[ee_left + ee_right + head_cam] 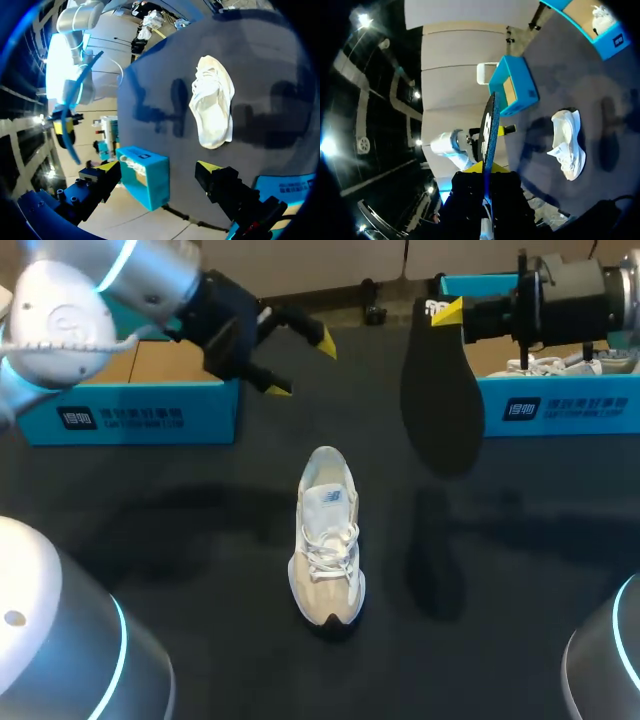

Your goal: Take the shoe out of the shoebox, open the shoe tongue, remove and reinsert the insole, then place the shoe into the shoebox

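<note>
Mid-table, the shoe (326, 540) lies out of its box, insole (440, 390) removed.
Right gripper (447, 312) pinches the insole aloft near the right shoebox (560, 405); left gripper (302, 364) hangs wide, empty. I judge 2 steps remain: reinserting, boxing.

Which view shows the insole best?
Head view: the insole hangs face-on with its whole dark outline visible, pinched at one end by the right gripper. The right wrist view sees it only edge-on, a thin strip between the fingers. The left wrist view doesn't clearly show it.
</note>
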`<action>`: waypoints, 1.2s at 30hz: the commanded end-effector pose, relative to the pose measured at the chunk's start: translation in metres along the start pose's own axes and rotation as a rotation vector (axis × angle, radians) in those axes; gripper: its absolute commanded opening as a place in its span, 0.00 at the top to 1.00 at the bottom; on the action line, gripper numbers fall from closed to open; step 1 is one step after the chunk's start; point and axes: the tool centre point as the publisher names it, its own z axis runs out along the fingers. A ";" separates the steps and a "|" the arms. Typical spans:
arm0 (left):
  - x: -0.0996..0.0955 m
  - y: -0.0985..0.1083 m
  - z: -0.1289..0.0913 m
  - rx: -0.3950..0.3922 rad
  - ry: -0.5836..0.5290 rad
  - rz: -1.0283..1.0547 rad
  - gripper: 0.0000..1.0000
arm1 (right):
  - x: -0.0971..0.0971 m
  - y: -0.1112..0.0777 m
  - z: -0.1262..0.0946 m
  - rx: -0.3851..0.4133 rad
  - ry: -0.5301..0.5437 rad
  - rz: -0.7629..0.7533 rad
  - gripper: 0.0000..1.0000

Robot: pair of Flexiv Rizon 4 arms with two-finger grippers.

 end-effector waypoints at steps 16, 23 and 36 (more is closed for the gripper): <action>-0.034 -0.013 -0.018 -0.075 -0.363 0.099 0.00 | -0.024 0.055 0.044 -0.096 0.025 0.260 1.00; -0.046 -0.018 -0.011 -0.045 -0.442 0.089 0.00 | -0.027 0.065 0.068 -0.091 0.026 0.287 1.00; -0.068 -0.022 0.010 -0.001 -0.581 0.068 0.00 | -0.022 0.075 0.102 -0.050 0.030 0.298 1.00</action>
